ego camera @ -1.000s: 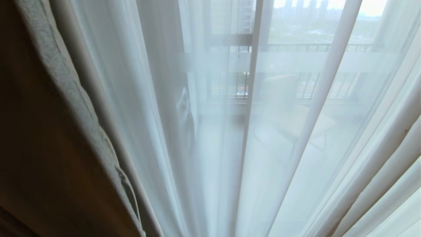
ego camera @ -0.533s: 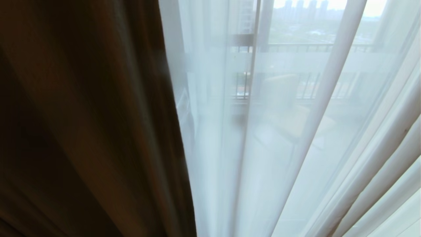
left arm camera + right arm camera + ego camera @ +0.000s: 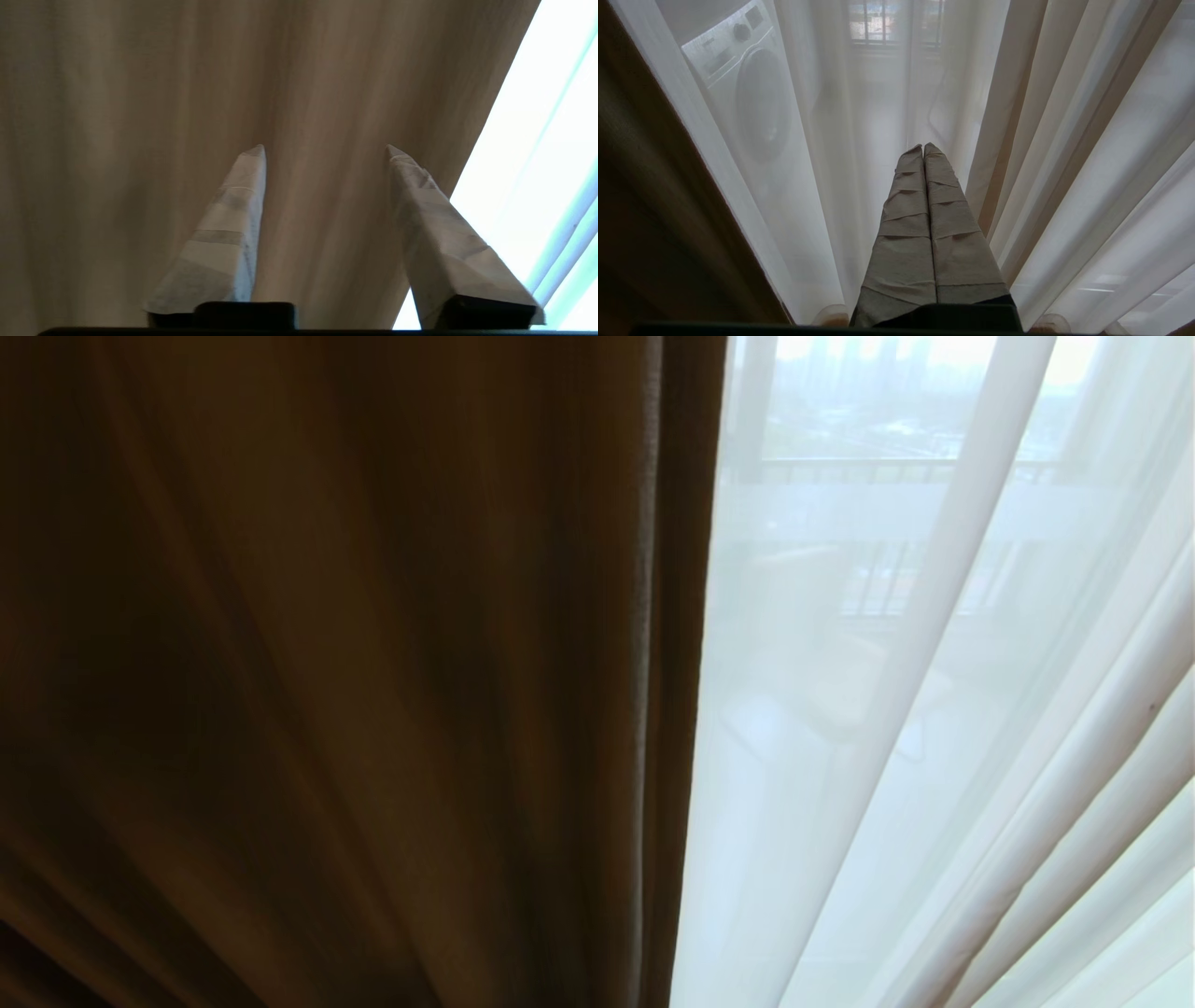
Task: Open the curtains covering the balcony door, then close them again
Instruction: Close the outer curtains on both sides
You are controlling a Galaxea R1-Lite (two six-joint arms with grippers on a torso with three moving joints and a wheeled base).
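The curtains hang in two layers. The opaque brown layer [image 3: 373,663] fills the left and middle of the head view, and its edge falls just right of centre. To its right hangs the sheer white layer [image 3: 934,756]. Dimly through the sheer shows the balcony door [image 3: 840,513] with its frosted stripe. My left gripper [image 3: 324,148] is open and points at the opaque layer [image 3: 140,93] near that layer's edge, with no cloth pinched. My right gripper [image 3: 923,147] is shut and empty, facing the sheer layer [image 3: 822,140]. Neither gripper shows in the head view.
A white washing machine [image 3: 752,93] stands behind the sheer in the right wrist view. Balcony railing bars [image 3: 887,579] and a distant skyline show through the sheer. Thick folds of sheer [image 3: 1074,803] bunch at the right.
The opaque layer's edge has swept from the far left to just right of centre, covering the sheer folds and the door frame there. The sheer on the right has kept still.
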